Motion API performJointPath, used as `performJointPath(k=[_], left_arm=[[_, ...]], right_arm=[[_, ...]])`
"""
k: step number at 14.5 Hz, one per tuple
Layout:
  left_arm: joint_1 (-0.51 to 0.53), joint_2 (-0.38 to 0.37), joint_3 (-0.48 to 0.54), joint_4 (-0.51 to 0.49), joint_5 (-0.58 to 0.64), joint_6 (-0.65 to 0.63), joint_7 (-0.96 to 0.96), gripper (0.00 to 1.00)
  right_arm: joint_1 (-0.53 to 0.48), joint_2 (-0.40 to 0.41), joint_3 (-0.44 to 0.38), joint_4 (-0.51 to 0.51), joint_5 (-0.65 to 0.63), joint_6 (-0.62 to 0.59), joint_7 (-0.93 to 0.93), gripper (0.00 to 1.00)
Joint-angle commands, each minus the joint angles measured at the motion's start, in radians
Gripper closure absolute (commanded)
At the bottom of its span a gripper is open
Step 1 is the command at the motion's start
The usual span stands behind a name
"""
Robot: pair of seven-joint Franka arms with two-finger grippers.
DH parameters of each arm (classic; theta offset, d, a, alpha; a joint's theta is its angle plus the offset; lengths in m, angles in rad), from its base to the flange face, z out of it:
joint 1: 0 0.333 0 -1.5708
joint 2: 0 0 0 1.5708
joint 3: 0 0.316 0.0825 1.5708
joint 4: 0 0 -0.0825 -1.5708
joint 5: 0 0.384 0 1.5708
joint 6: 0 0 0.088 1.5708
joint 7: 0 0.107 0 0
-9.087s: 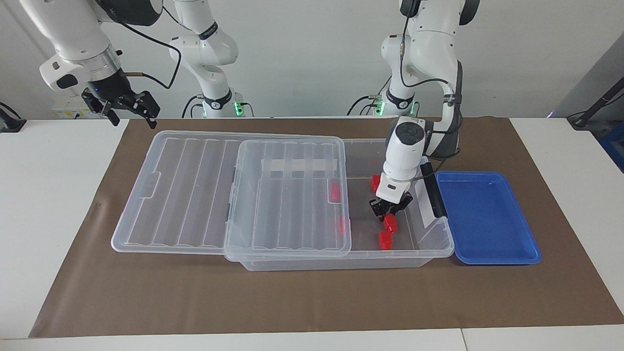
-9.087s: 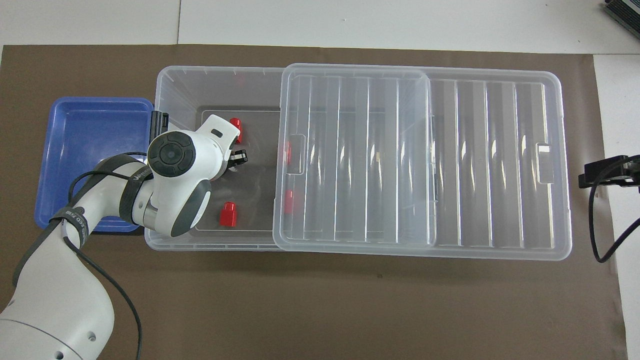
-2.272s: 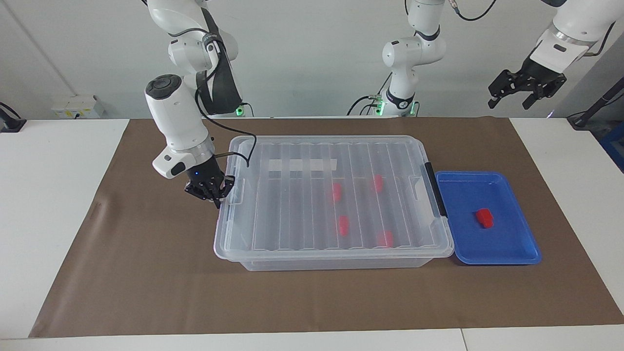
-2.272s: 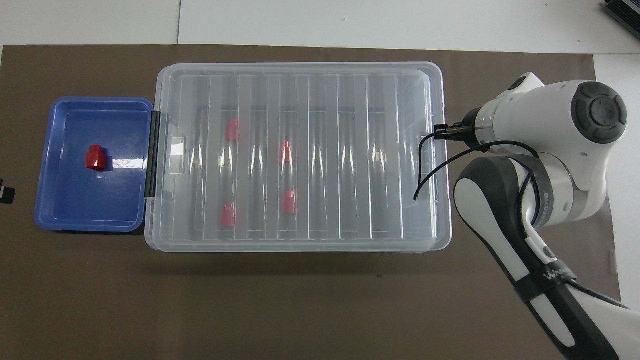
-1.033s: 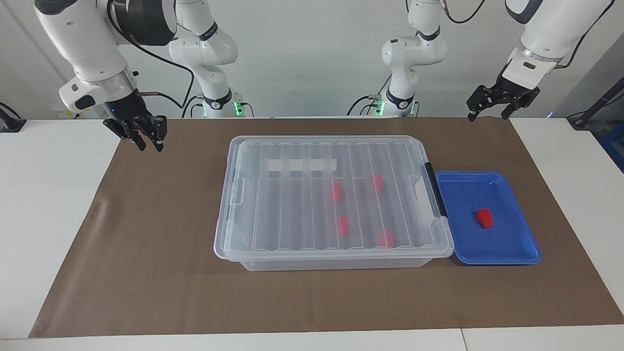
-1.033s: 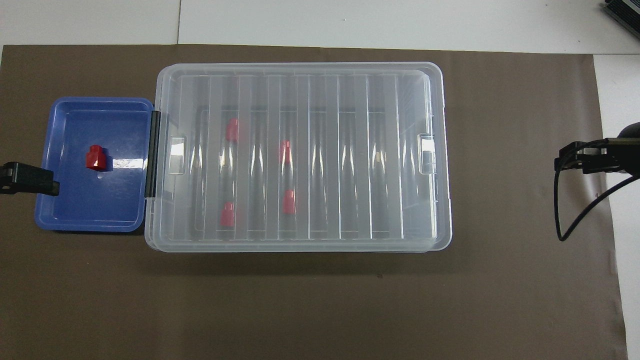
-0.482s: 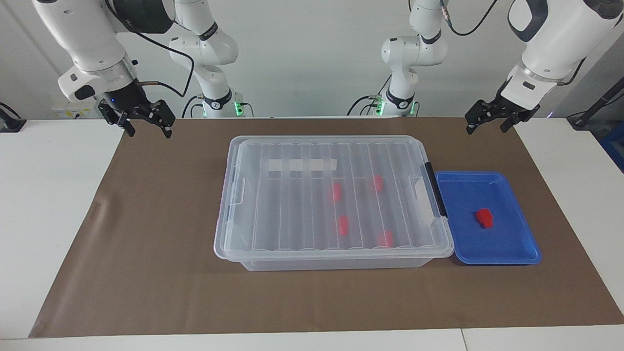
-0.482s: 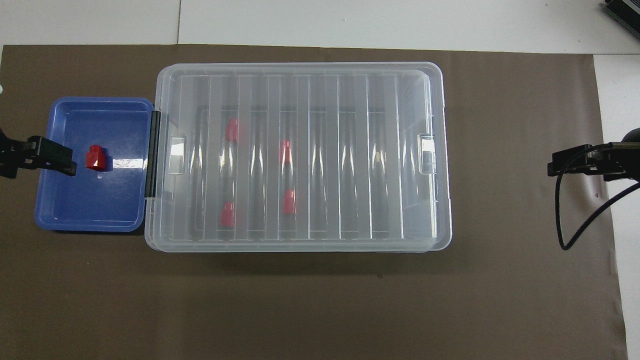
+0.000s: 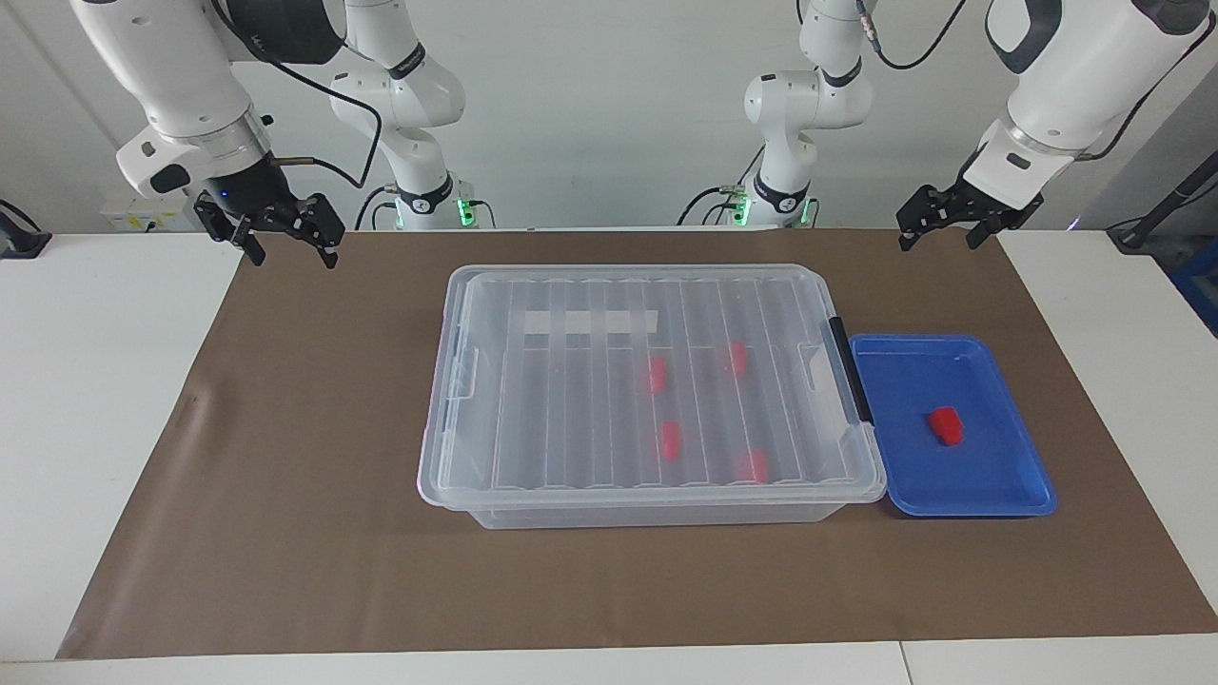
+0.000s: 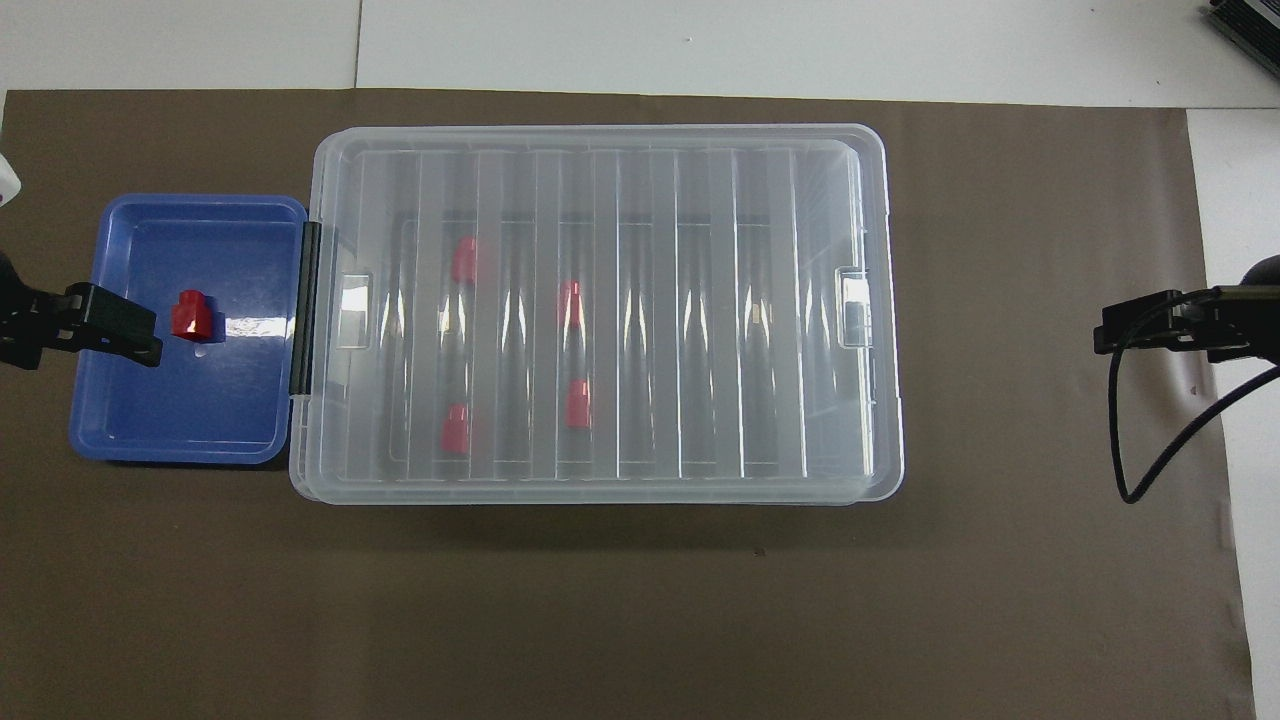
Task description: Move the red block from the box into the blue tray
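Observation:
One red block (image 9: 945,425) lies in the blue tray (image 9: 904,381), also seen from overhead (image 10: 191,315) in the tray (image 10: 180,410). The clear box (image 9: 571,409) stands beside the tray with its lid on; several more red blocks (image 9: 671,440) show through the lid (image 10: 700,300). My left gripper (image 9: 937,244) hangs open and empty in the air over the mat at the left arm's end, and in the overhead view (image 10: 100,330) it lies over the tray's edge. My right gripper (image 9: 295,261) hangs open and empty over the mat's edge at the right arm's end (image 10: 1140,330).
A brown mat (image 9: 285,476) covers the table under the box and tray. The box has a black latch (image 9: 850,381) on the side that meets the tray. White table (image 9: 86,381) lies around the mat.
Earlier the left gripper reached into the open box among the red blocks; now one block lies in the tray and the lid is on. Both arms have drawn back and barely move.

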Motion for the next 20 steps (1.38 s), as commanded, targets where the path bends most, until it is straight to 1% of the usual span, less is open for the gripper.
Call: performJointPath(k=[1,3,4,6,8,12,20], left_arm=[[0.043,-0.047,-0.028,-0.137,0.013,0.097,-0.032,0.0],[0.038,-0.044,-0.01,-0.143,0.013,0.119,-0.03,0.0],[0.037,-0.044,-0.005,-0.142,0.013,0.108,-0.022,0.0],[0.035,-0.035,0.012,-0.1,0.015,0.055,-0.021,0.0],[0.043,-0.035,0.012,-0.074,0.015,0.027,-0.025,0.0],[0.05,-0.056,0.007,-0.085,0.016,0.037,-0.025,0.0],[0.05,-0.064,0.007,-0.091,0.016,0.034,-0.028,0.0]], right_arm=[[-0.006,0.006,0.011,0.017,-0.017,-0.014,0.013,0.0],[-0.006,0.005,0.012,0.015,-0.02,-0.012,0.014,0.0],[-0.004,0.005,0.012,0.014,-0.024,-0.012,0.016,0.0],[-0.006,0.005,0.012,0.014,-0.025,-0.012,0.018,0.0],[-0.006,0.005,0.012,0.012,-0.025,-0.008,0.021,0.0],[-0.006,0.005,0.012,0.009,-0.024,0.011,0.021,0.0],[-0.006,0.005,0.012,0.007,-0.022,0.012,0.021,0.0]])
